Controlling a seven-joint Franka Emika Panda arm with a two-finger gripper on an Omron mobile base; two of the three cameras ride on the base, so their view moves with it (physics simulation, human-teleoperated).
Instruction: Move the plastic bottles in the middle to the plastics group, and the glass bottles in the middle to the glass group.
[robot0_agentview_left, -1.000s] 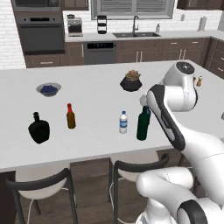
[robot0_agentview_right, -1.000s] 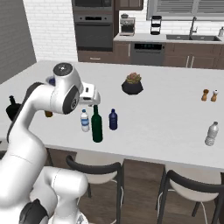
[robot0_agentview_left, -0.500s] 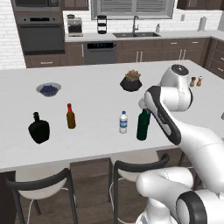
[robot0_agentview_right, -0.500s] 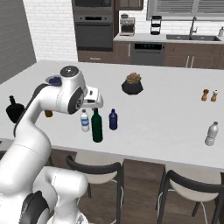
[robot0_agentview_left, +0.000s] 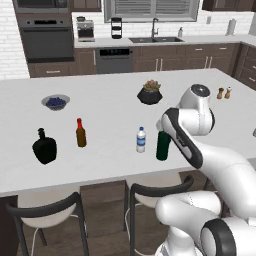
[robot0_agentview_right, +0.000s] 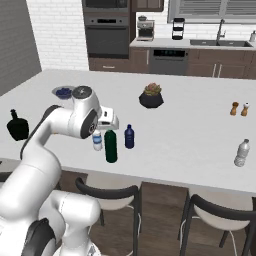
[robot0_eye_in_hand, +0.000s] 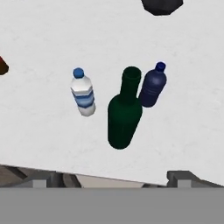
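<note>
1. The white counter (robot0_agentview_left: 110, 107) is a wide island; its near edge runs just in front of the middle bottles, above two dark stools (robot0_agentview_right: 107, 192).
2. The green glass bottle (robot0_eye_in_hand: 124, 114) stands upright close to that near edge, with the clear plastic bottle (robot0_eye_in_hand: 83, 94) just beside it on one side and the dark blue plastic bottle (robot0_eye_in_hand: 153, 85) just beside it on the other, none touching.
3. Left of this cluster lies a broad bare stretch of counter before the amber bottle (robot0_agentview_left: 80, 133) and the black flask (robot0_agentview_left: 44, 147), which stand near each other.
4. To the right, another plastic bottle (robot0_agentview_right: 241, 153) stands well apart, near the front edge, with open counter between.
5. Farther back sit a dark plant pot (robot0_agentview_left: 150, 93), a blue bowl (robot0_agentview_left: 55, 102) and salt and pepper shakers (robot0_agentview_right: 239, 108).
6. The gripper (robot0_agentview_right: 108, 121) hangs above the green bottle, jaws spread wide, holding and touching nothing.
</note>
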